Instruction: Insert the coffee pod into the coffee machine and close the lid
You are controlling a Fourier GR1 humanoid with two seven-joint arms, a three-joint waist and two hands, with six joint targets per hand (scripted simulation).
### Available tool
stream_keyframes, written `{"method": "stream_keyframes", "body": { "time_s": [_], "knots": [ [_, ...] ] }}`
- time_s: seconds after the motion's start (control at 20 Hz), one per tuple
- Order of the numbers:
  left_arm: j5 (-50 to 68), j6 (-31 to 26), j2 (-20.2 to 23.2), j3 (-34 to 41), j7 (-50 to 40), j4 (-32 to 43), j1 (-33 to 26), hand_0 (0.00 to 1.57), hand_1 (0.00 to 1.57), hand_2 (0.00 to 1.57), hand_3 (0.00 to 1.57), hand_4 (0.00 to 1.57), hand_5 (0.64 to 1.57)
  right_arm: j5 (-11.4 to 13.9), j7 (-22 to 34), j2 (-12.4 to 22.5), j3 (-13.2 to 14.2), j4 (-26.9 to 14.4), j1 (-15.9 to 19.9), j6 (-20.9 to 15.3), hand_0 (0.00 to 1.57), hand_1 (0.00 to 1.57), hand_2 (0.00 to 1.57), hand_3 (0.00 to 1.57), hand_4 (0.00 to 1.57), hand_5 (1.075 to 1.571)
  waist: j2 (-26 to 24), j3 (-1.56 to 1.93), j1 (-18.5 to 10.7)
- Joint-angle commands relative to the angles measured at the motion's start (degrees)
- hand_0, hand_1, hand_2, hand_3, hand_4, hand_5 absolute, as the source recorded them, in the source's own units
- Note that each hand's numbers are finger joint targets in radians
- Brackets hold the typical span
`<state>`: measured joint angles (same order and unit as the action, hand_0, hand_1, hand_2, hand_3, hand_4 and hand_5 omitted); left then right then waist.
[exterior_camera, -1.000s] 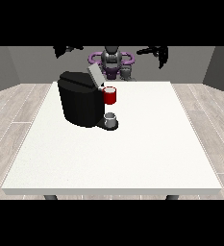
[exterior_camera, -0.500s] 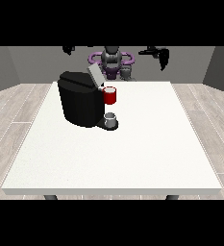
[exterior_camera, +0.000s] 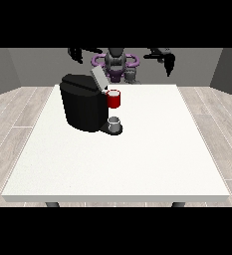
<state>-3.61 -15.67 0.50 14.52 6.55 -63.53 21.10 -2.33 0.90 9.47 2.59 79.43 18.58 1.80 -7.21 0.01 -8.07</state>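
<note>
A black coffee machine (exterior_camera: pixel 83 107) stands on the left half of the white table (exterior_camera: pixel 137 159). Its grey lid (exterior_camera: pixel 97 77) is tilted up and open. A red round holder (exterior_camera: pixel 114 99) sticks out at the machine's front, above a small grey cup (exterior_camera: pixel 115 122) on the base. A small grey cylinder (exterior_camera: pixel 131 75) behind the table's far edge is part of the robot's body. The hand at the view's left (exterior_camera: pixel 76 54) hangs raised behind the machine, holding nothing. The hand at the view's right (exterior_camera: pixel 168 62) is raised beyond the far right edge, fingers pointing down, also holding nothing.
The robot's grey and purple torso (exterior_camera: pixel 115 62) stands behind the table's far edge. Wooden floor surrounds the table on all sides.
The hand at the view's left has swung inward towards the robot's middle. The hand at the view's right has sunk a little lower. Machine, lid and grey cylinder have not moved.
</note>
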Motion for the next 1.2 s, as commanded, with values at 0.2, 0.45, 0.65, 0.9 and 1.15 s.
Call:
{"method": "stream_keyframes", "body": {
  "time_s": [0.2,0.45,0.65,0.9,1.15],
  "knots": [
    [1.7,-0.1,1.7,-2.6,-1.6,-8.5,-4.8,0.0,0.0,0.0,0.0,0.0,1.571,-0.3,1.0,-1.7,1.6,-5.5,6.7,-1.1,0.0,0.0,0.0,0.0,0.0,1.571,5.2,0.0,-0.4],
    [3.5,0.0,1.7,-4.6,-4.2,-14.7,-7.6,0.0,0.0,0.0,0.0,0.0,1.571,-0.9,-2.6,0.2,3.5,-10.8,9.0,1.7,0.0,0.0,0.0,0.0,0.0,1.571,6.7,0.0,-0.4],
    [5.4,0.6,5.1,-1.6,-3.3,-14.2,-5.9,0.0,0.0,0.0,0.0,0.0,1.571,0.4,-3.7,0.6,1.9,-11.8,8.6,3.9,0.0,0.0,0.0,0.0,0.0,1.571,8.3,0.0,2.1],
    [5.1,3.1,4.3,-2.5,-1.2,-13.6,-6.0,0.0,0.0,0.0,0.0,0.0,1.571,3.9,-5.2,-2.6,-0.6,-13.6,10.8,0.8,0.0,0.0,0.0,0.0,0.0,1.571,9.9,-0.01,2.6],
    [5.7,2.0,6.7,-1.7,0.4,-12.0,-5.4,0.0,0.0,0.0,0.0,0.0,1.571,2.7,-0.6,-0.9,1.9,-15.0,17.9,0.9,0.0,0.0,0.0,0.0,0.0,1.571,12.0,-0.02,2.2]
  ]
}}
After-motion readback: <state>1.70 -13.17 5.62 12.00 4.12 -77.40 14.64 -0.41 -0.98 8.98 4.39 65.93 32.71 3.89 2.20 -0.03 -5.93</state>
